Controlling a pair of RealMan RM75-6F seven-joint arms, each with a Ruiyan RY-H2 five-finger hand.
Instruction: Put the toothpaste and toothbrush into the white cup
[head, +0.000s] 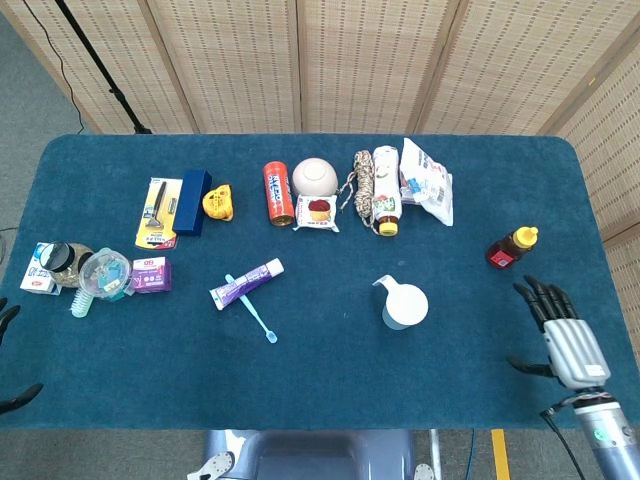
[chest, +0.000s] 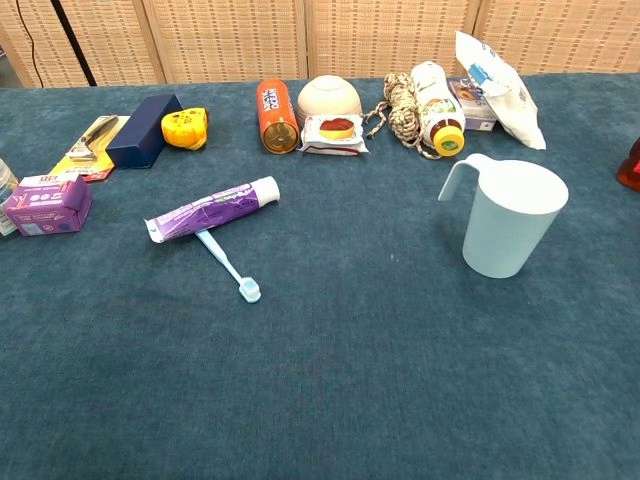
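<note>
The purple and white toothpaste tube (head: 246, 282) (chest: 212, 208) lies flat left of the table's middle. A light blue toothbrush (head: 253, 311) (chest: 229, 264) lies partly under it, head toward the front. The white cup (head: 404, 305) (chest: 509, 229) stands upright to the right, its handle facing left. My right hand (head: 562, 335) hovers over the front right of the table, fingers spread, holding nothing, well right of the cup. Only dark fingertips of my left hand (head: 8, 362) show at the left edge, apart and empty. Neither hand appears in the chest view.
A row along the back holds a razor pack (head: 158, 212), blue box (head: 192, 201), orange can (head: 277, 192), bowl (head: 315, 176), rope (head: 362, 186), bottle (head: 387, 203) and bag (head: 427, 178). A honey bottle (head: 511, 248) stands beyond my right hand. Purple box (head: 150, 273) and jars sit far left.
</note>
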